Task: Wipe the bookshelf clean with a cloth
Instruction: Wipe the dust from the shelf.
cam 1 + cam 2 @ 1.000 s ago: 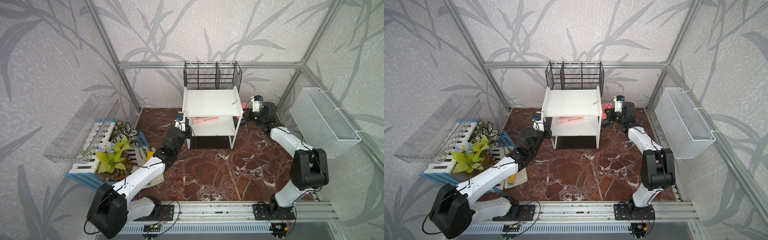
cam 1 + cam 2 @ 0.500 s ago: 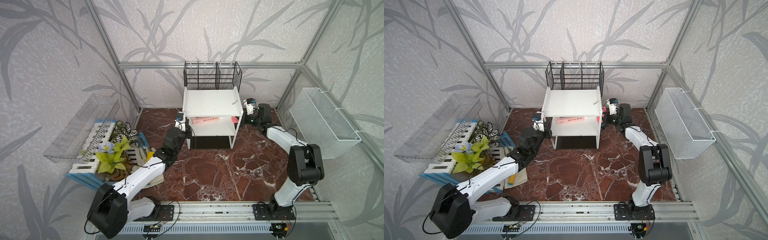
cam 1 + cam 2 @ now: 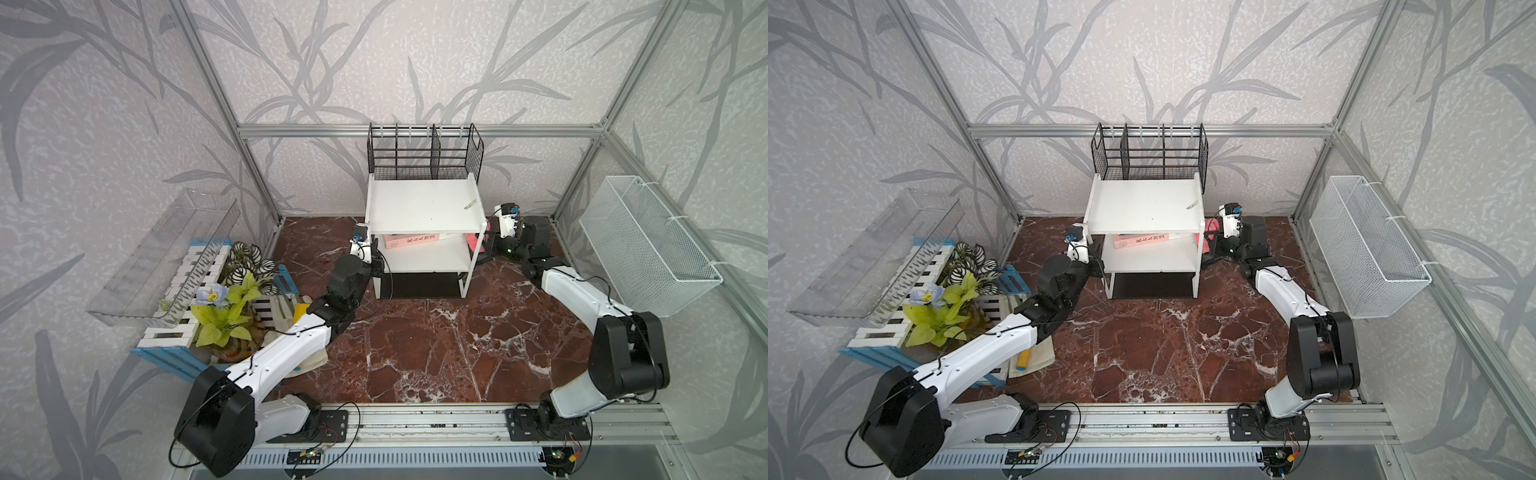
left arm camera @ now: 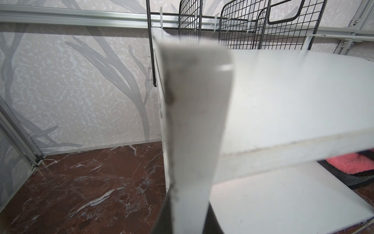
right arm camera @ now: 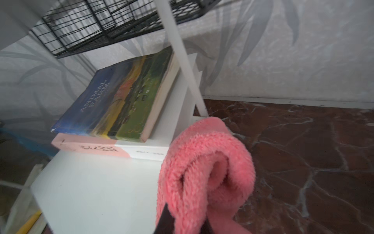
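The white bookshelf (image 3: pixel 424 208) (image 3: pixel 1144 205) stands at the back of the marble floor, with two books (image 3: pixel 411 240) (image 5: pixel 121 97) stacked on its middle board. My left gripper (image 3: pixel 376 264) (image 4: pixel 188 218) is shut on the shelf's front left post (image 4: pixel 194 121). My right gripper (image 3: pixel 488 249) (image 5: pixel 186 222) is shut on the pink cloth (image 5: pixel 206 162) (image 3: pixel 471 241), bunched at the right end of the middle board (image 5: pixel 97 192). The cloth (image 4: pixel 352 164) also shows pink with a dark edge in the left wrist view. A small scrap (image 3: pixel 470 203) lies on the top board.
A black wire rack (image 3: pixel 424 153) stands right behind the shelf. A white mesh basket (image 3: pixel 648 245) hangs on the right wall and a clear tray (image 3: pixel 166 257) on the left. A plant crate (image 3: pixel 224 299) and a beige cloth with a yellow scoop (image 3: pixel 299 316) lie under my left arm.
My right gripper has carried the cloth down and in toward the shelf's right side, to the middle board. The left arm has stayed on the post.
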`<move>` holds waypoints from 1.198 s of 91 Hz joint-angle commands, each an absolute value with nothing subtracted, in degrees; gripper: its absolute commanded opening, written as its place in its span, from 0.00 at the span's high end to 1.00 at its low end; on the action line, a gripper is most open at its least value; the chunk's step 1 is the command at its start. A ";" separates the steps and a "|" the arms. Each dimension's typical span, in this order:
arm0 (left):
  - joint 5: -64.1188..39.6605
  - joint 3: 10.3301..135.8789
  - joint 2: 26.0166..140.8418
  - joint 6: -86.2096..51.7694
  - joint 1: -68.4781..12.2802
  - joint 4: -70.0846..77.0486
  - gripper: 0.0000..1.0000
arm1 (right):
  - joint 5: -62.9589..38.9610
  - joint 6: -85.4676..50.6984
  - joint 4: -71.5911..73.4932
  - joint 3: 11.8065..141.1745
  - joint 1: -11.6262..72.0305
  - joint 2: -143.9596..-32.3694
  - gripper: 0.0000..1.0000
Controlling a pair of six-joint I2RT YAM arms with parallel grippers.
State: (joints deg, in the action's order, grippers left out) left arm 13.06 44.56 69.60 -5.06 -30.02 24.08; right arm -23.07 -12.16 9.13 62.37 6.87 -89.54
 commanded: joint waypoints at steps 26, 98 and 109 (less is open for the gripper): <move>11.05 45.99 71.67 -11.86 -30.76 23.99 1.00 | -33.08 -10.76 10.62 77.10 6.77 -102.89 1.00; 11.58 47.86 74.04 -11.32 -32.65 24.43 1.00 | -46.41 -8.50 16.10 62.94 8.17 -92.45 1.00; 11.97 47.81 73.93 -11.02 -32.78 24.42 1.00 | -45.96 -10.35 17.49 59.91 8.17 -90.21 1.00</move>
State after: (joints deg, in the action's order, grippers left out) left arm 16.99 45.41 70.74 -5.10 -31.64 23.94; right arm -43.16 -8.58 14.11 61.93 7.27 -93.80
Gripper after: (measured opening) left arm 0.134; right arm 0.098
